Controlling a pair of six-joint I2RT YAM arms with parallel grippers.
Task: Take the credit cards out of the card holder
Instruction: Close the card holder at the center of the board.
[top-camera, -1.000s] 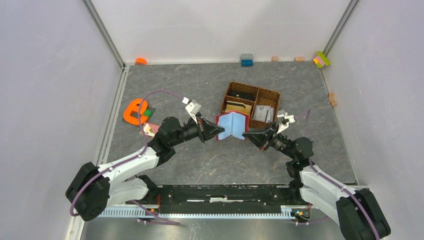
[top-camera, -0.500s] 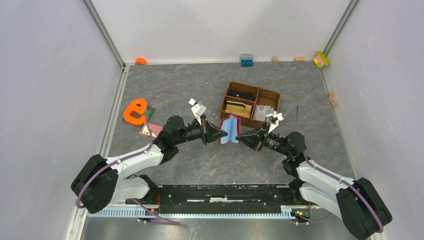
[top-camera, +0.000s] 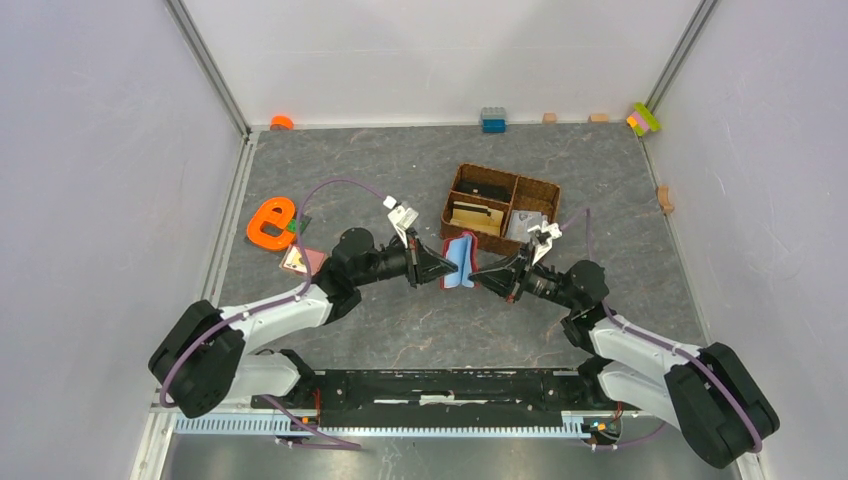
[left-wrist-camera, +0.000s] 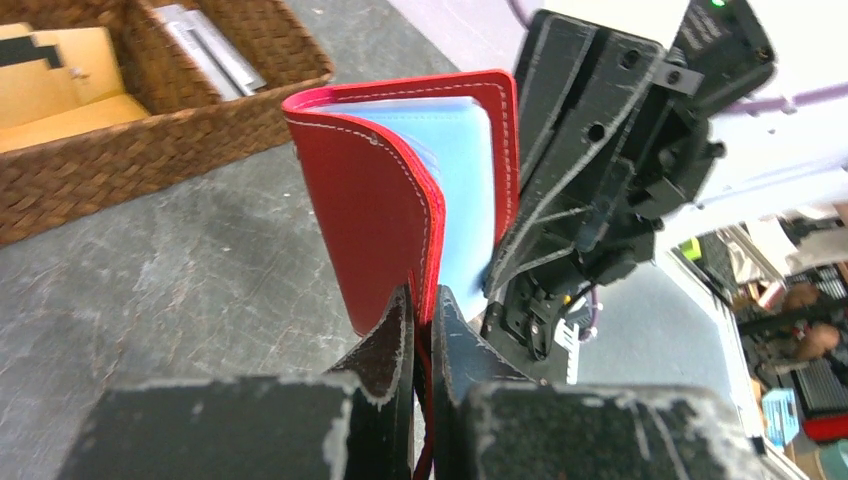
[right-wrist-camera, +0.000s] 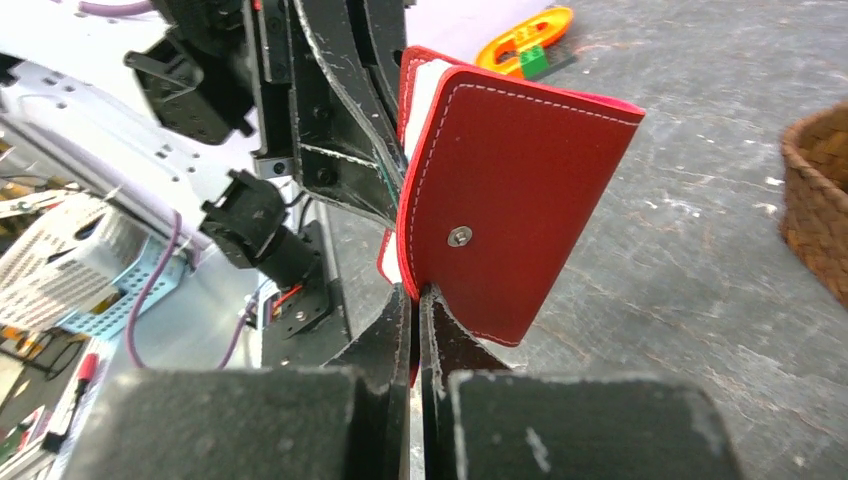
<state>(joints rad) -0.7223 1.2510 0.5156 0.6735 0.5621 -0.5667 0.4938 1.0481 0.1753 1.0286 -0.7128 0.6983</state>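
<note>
Above the grey worktop (top-camera: 400, 330), left claw (top-camera: 440, 268) and right claw (top-camera: 477, 271) each pinch a cover of the card holder (top-camera: 457, 262) between them; uneven pulling could slip one free, spilling cards (left-wrist-camera: 465, 190).

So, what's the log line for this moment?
left end effector: shut on card holder | right end effector: shut on card holder | card holder: partly folded
</note>
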